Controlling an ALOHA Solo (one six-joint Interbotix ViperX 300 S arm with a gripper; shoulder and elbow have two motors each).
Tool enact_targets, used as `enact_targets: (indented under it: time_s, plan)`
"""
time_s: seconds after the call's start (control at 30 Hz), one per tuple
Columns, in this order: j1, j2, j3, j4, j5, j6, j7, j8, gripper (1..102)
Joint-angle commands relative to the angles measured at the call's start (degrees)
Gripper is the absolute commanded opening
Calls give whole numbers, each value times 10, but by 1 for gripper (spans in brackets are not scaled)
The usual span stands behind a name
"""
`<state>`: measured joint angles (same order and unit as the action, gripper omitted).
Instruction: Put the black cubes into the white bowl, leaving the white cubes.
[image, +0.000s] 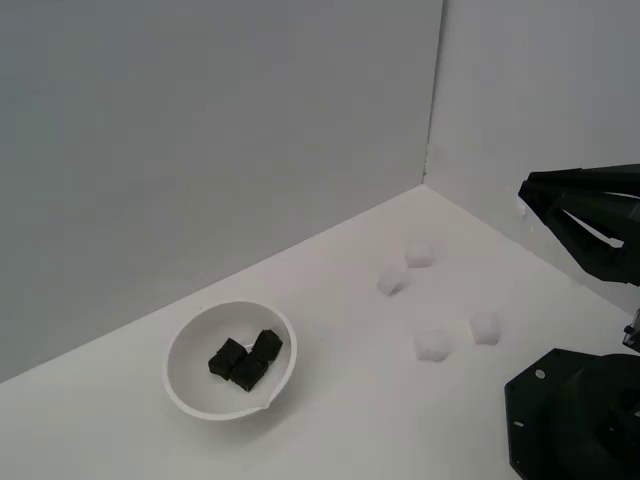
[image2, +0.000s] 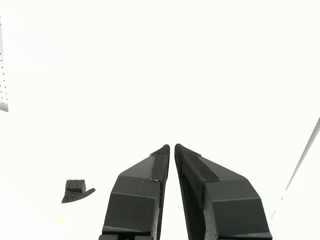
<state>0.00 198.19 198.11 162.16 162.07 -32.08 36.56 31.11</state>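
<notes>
The white bowl sits at the exterior view's left with three black cubes huddled together inside it. Several white cubes lie loose on the surface toward the exterior view's right: one, another, a third, and one more. My gripper hangs in the air at the far right edge, well away from the bowl. In the wrist view the gripper is shut with nothing between its fingers. A small dark patch of black cubes shows against glare, which hides the bowl.
The arm's black base stands at the exterior view's lower right, close to the nearest white cubes. Grey walls meet in a corner behind the white surface.
</notes>
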Motion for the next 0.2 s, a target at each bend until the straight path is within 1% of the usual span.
enact_targets:
  time_s: [0.0, 0.17]
  plan:
    - [-6, 9, 10, 2, -1, -4, -2, 1, 3]
    - [-6, 9, 10, 2, -1, -4, -3, 2, 3]
